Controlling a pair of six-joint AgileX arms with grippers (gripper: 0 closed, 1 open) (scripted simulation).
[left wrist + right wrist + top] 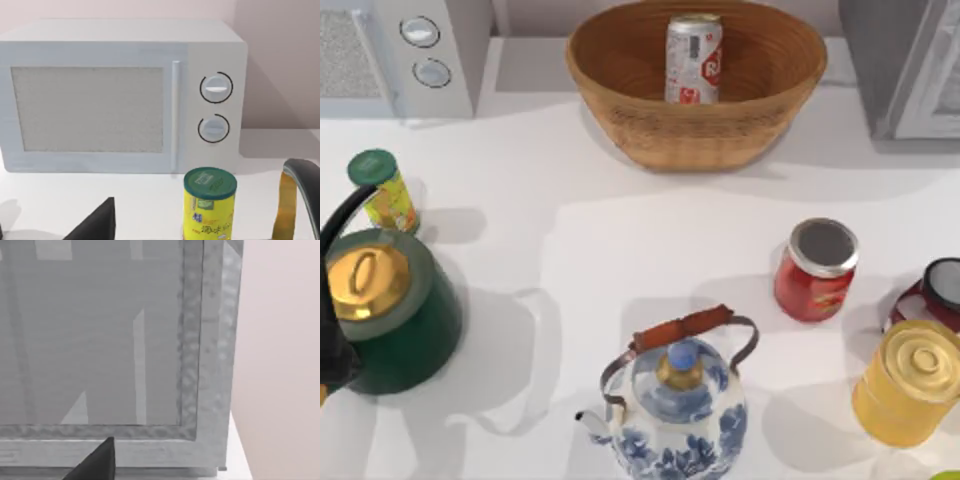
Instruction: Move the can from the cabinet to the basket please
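Note:
The silver-white can [693, 58] with red lettering stands upright inside the tan wicker basket [620, 75] at the back middle of the table. The grey cabinet [890, 60] sits at the back right, and its pale framed door [100, 340] is close in front of the right wrist camera. A dark part of my right gripper [97, 462] shows low in that view, with nothing held. My left gripper [100, 222] hangs near the front left, facing the white appliance, also with nothing held. Neither gripper is near the can.
A white appliance with two knobs [420, 50] stands back left. A yellow container with green cap [383, 190] and a green kettle [390, 310] are at the left. A blue-white teapot [675, 410] is front centre. A red jar [817, 268], a dark cup [935, 290] and a yellow canister [910, 380] are at the right.

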